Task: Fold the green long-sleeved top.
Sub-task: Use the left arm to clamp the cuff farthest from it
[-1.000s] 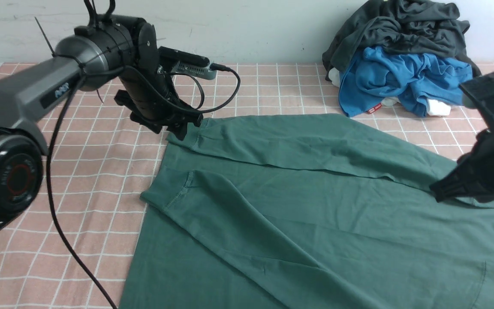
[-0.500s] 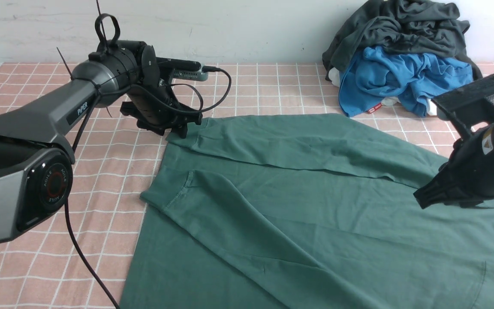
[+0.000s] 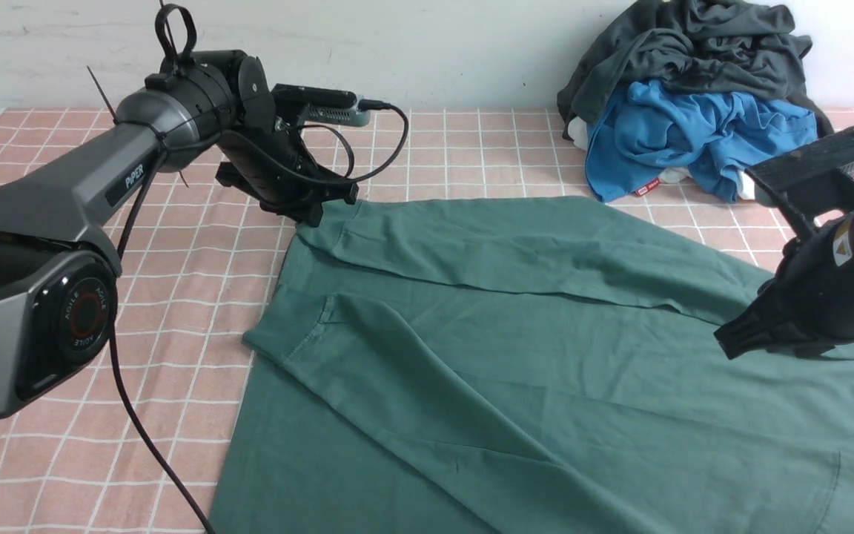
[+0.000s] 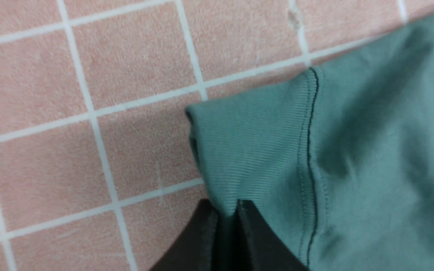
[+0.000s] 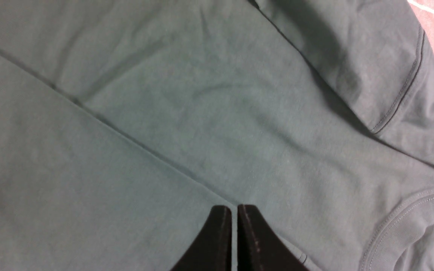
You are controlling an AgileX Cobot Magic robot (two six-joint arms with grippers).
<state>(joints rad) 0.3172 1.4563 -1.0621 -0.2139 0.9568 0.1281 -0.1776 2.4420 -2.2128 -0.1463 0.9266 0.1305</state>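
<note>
The green long-sleeved top (image 3: 545, 356) lies spread on the pink checked cloth, with one sleeve folded across its far side. My left gripper (image 3: 314, 215) is shut on that sleeve's ribbed cuff (image 3: 332, 224) at the top's far left corner. In the left wrist view the cuff (image 4: 254, 143) runs in between the closed jaws of the left gripper (image 4: 226, 206). My right gripper (image 3: 727, 343) is shut and empty, well above the top's right side. In the right wrist view the right gripper (image 5: 234, 207) hovers over flat green cloth (image 5: 164, 113), near the ribbed neckline (image 5: 409, 214).
A dark charcoal garment (image 3: 694, 44) and a bright blue garment (image 3: 694, 133) are piled at the far right against the wall. The pink checked cloth (image 3: 175, 297) covers the table. The left arm's black cable (image 3: 138, 437) hangs over the near left.
My left gripper has drawn slightly up and away with the cuff in it, shifting the sleeve end. My right gripper came down a little over the top, then held still.
</note>
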